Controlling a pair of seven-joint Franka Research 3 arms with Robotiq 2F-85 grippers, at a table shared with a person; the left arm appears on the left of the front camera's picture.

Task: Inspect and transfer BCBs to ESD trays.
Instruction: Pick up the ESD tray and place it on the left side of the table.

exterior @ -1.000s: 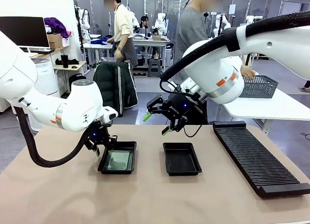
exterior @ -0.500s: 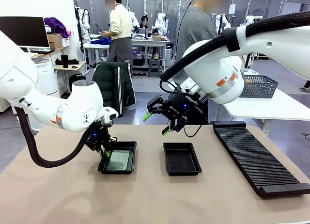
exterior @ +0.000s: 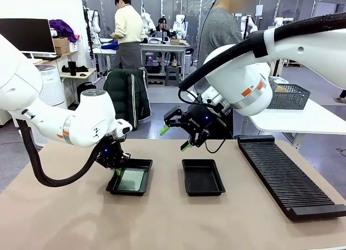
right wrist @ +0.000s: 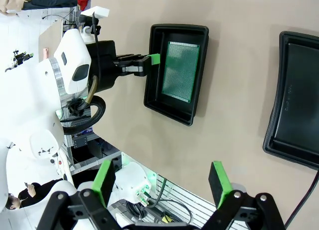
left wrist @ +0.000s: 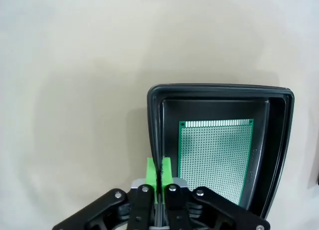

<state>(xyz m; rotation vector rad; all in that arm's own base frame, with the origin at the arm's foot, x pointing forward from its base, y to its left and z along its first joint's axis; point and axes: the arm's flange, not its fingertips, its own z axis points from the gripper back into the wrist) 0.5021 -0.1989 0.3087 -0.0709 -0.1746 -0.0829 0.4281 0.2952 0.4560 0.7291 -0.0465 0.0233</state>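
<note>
Looks like we're about halfway: one BCB [exterior: 130,179] lies in the left tray [exterior: 141,177], our left gripper [left wrist: 159,170] is pinched shut on that tray's left rim (maybe tipping it, hard to tell), and the right gripper [exterior: 175,138] hangs wide open, holding nothing, above the still-bare right tray [exterior: 203,177].

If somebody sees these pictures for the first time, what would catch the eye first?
On the robot's left side, the left gripper is shut on the rim of the left ESD tray, and a green BCB lies flat inside that tray. The right gripper hangs open in the air behind the second ESD tray, which is empty. A long black ribbed rack lies at the right.
</note>
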